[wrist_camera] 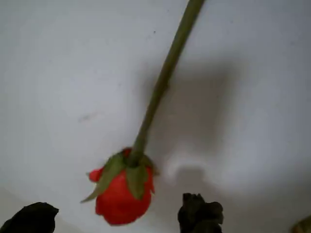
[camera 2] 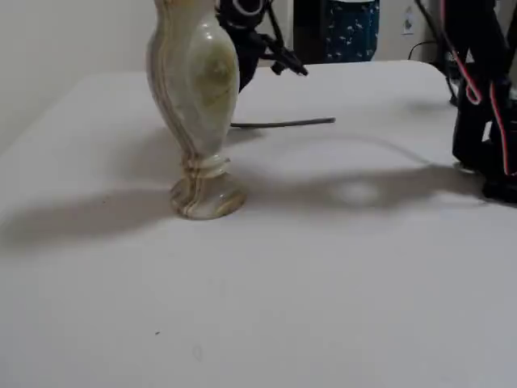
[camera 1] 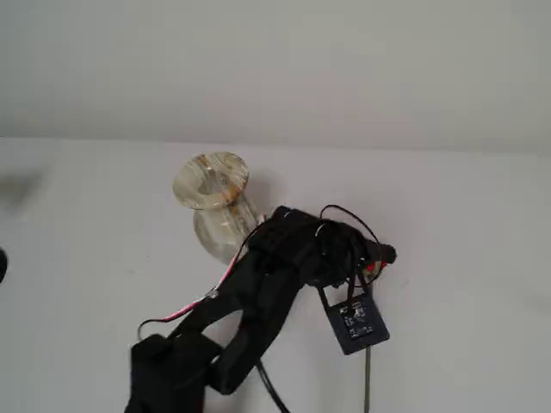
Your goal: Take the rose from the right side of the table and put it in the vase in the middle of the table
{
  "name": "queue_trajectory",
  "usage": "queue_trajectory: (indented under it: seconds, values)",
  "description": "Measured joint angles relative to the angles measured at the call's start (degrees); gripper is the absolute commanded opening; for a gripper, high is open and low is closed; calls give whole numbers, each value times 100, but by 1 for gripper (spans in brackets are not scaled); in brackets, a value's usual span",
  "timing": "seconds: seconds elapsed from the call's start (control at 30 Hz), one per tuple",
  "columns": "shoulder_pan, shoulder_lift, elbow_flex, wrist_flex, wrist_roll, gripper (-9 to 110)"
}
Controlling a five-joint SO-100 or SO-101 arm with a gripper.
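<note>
The rose lies flat on the white table [camera 1: 465,224]. In the wrist view its red bloom [wrist_camera: 121,194] is near the bottom and its stem [wrist_camera: 165,77] runs up to the top edge. My gripper [wrist_camera: 115,217] is open, with one dark fingertip on each side of the bloom, not touching it. In a fixed view the gripper [camera 1: 379,256] hangs over the bloom [camera 1: 372,269], right of the marbled vase [camera 1: 212,181]; the stem [camera 1: 368,379] runs to the bottom edge. In the other fixed view the vase [camera 2: 194,105] stands upright, with the stem [camera 2: 283,124] and gripper [camera 2: 279,58] behind it.
My black arm [camera 1: 258,292] reaches from the bottom left of a fixed view, passing close beside the vase, with a camera module [camera 1: 355,323] hanging under the wrist. The arm's base with cables [camera 2: 485,105] stands at the right edge of the other fixed view.
</note>
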Motion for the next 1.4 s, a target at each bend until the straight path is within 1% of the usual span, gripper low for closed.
queue_trajectory:
  seconds: [0.07,0.13,0.2,0.3,0.37,0.47,0.57,0.8,0.93,1.0,1.4]
  values:
    - [0,-325,-431,220,44,35]
    - [0,-896,-1187,686,105,34]
    - [0,-1793,-2364,1345,123,34]
    - [18,-3085,-4553,2180,123,33]
    - [9,-3604,-5502,2329,123,33]
    - [18,-4008,-6144,2452,123,29]
    - [70,-4192,-6451,2443,123,24]
    - [141,-4403,-6715,2566,123,19]
    - [167,-4447,-6794,2637,123,8]
    - [176,-4447,-6794,2681,123,0]
    - [176,-4333,-6838,2821,123,0]
